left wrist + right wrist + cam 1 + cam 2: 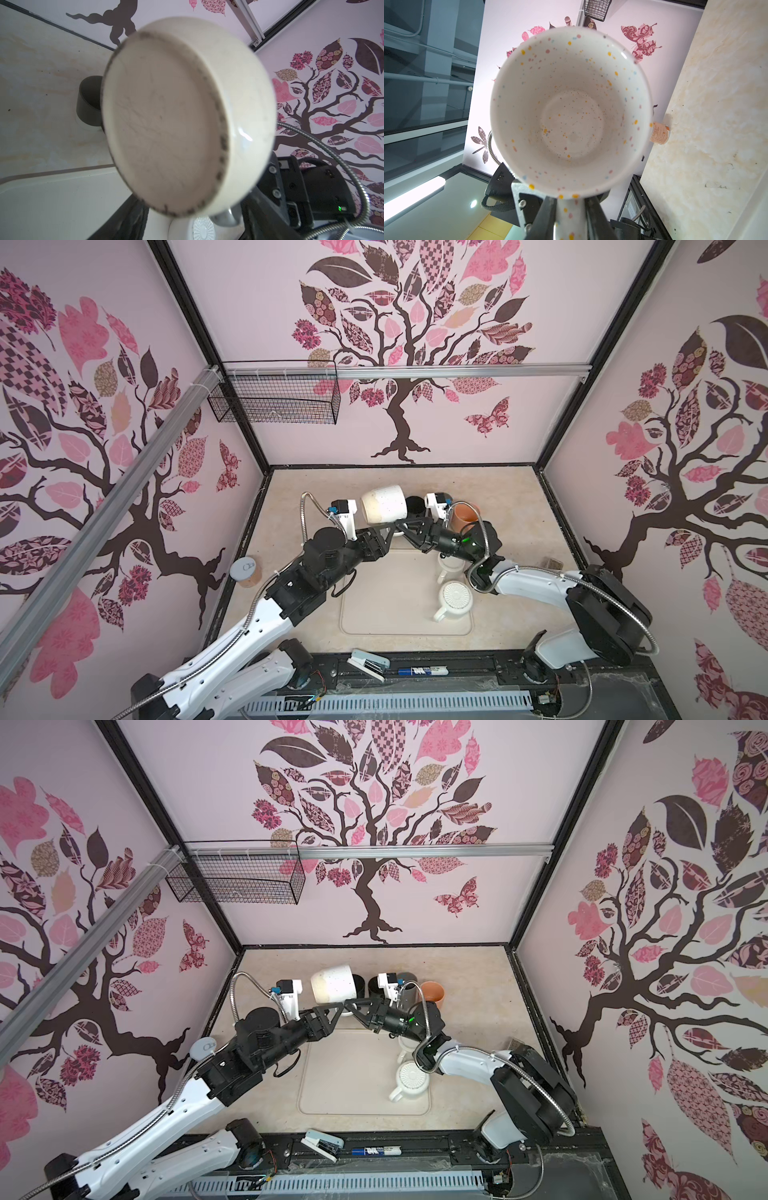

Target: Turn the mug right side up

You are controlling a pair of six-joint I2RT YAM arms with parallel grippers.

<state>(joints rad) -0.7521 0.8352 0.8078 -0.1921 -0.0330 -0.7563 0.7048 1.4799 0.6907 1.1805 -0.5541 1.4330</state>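
The left tool point(387, 531) is set beside the handle point(569, 220); its opening cannot be told. That handle is clamped in the closed right tool point(569, 205), so the mug point(383, 504) is held on its side above the tabletop point(511, 497), presumably for rotation upright.

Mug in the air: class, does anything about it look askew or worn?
The speckled mug lies sideways in mid-air, neither upside down nor upright, held by its handle in the right pincer. Its base has a dark, blotchy ring around the edge.
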